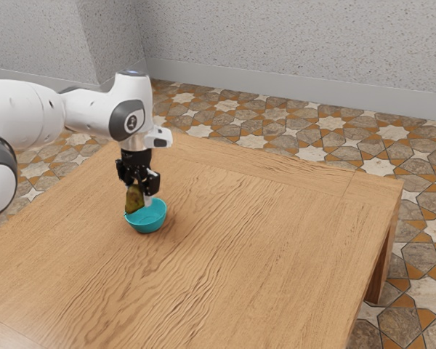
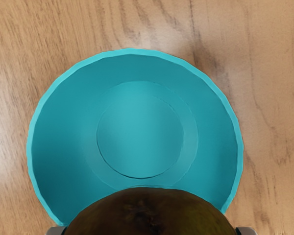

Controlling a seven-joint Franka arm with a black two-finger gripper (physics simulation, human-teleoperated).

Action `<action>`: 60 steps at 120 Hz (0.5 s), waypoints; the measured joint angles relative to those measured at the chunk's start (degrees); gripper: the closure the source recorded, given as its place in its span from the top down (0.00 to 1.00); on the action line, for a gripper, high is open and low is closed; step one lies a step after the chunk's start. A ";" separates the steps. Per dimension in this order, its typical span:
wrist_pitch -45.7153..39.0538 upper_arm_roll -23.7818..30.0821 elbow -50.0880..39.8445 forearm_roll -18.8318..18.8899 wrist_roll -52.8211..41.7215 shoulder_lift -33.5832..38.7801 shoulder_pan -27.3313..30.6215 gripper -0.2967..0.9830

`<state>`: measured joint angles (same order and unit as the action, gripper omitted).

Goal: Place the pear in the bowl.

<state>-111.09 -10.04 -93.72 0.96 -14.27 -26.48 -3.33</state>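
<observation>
The pincer [image 1: 139,194] pinches the pear [image 1: 134,201] over the exterior view's left side of the bowl [image 1: 147,225]; the hollow's centre lies rightward there, likely the way to shift.

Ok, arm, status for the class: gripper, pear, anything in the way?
Gripper shut on pear. Pear at bowl's edge, not yet resting inside. Bowl empty, nothing seen blocking.

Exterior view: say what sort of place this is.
Probably a simulated indoor room, perhaps in a home: it has a star-patterned tile floor, a speckled wall with a pale baseboard, and a wooden table.
</observation>
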 joint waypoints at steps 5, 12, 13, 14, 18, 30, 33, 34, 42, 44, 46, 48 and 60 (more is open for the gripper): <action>0.23 -0.27 0.06 -0.02 -0.66 -0.40 0.42 0.50; 0.43 -0.42 0.42 -0.05 -1.52 -1.05 0.67 0.50; 0.45 -0.44 0.53 -0.05 -1.64 -1.18 0.69 0.50; 0.46 -0.44 0.61 -0.05 -1.75 -1.29 0.70 0.50; 0.50 -0.47 1.05 -0.06 -2.20 -1.77 0.74 0.50; 0.47 -0.49 1.99 -0.08 -3.41 -2.90 0.78 0.50; 0.47 -0.49 2.06 -0.09 -3.69 -3.01 0.78 0.50; 0.47 -0.49 2.08 -0.09 -3.77 -3.03 0.78 0.50; 0.50 -0.50 2.16 -0.18 -4.47 -3.18 0.78 0.55; 0.52 -0.50 2.17 -0.22 -4.65 -3.18 0.78 0.57; 0.53 -0.50 2.18 -0.26 -4.82 -3.18 0.78 0.58; 0.54 -0.50 2.19 -0.29 -4.98 -3.18 0.78 0.59; 0.61 -0.50 2.28 -0.42 -5.88 -3.18 0.71 0.66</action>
<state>-110.48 -10.54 -91.43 0.54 -20.15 -29.66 -2.62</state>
